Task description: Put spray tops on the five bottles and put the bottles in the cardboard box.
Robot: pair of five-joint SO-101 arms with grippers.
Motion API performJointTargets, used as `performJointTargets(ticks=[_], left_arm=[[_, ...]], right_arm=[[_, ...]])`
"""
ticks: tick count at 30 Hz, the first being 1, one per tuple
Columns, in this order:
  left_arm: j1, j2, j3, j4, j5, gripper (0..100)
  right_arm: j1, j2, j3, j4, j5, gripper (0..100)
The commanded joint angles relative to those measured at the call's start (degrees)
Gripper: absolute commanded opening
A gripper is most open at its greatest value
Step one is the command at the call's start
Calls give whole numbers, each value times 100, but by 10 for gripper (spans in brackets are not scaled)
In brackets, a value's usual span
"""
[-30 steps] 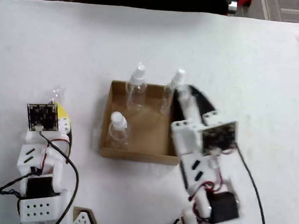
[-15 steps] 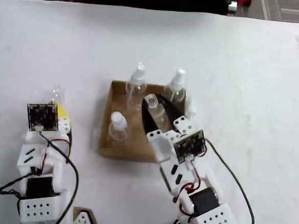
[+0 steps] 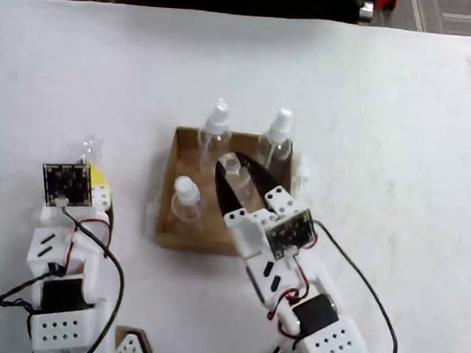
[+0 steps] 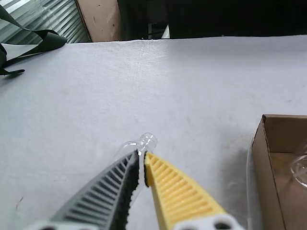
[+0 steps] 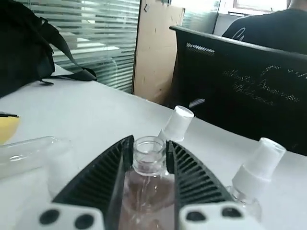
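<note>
Five clear bottles, three spray tops, one box, two grippers.
Three bottles each carry one white spray top: the far-left bottle (image 3: 215, 139), the far-right bottle (image 3: 277, 145) and the near-left bottle (image 3: 187, 204). Two are bare-necked: the held bottle (image 5: 149, 158) and the lying bottle (image 4: 147, 140). There is one cardboard box (image 3: 194, 243), and two grippers, the left gripper (image 4: 142, 154) and the right gripper (image 5: 149, 142).

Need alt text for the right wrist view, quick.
The black fingers of the right gripper clamp the neck of a clear bottle that has no spray top. Beyond it are two white spray tops on other bottles, with a dark chair back behind the table.
</note>
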State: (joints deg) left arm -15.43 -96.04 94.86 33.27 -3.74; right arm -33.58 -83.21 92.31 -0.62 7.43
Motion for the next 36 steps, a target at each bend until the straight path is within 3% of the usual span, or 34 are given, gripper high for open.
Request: performJointTargets(ticks=[1,5,20,36], left_arm=[[57,-110,-158,18,-53,27],[57,-110,-158,18,-53,27],[57,-110,-176,0,-53,27],[57,-110,-229,18,-53,27]], right_arm=[[40,848,-774,-127,-422,16],[215,1736,-1090,-259,-554,16],[242,3960,-1143,-2431,-545,17],[259,4127,-1415,-2396,-563,21]])
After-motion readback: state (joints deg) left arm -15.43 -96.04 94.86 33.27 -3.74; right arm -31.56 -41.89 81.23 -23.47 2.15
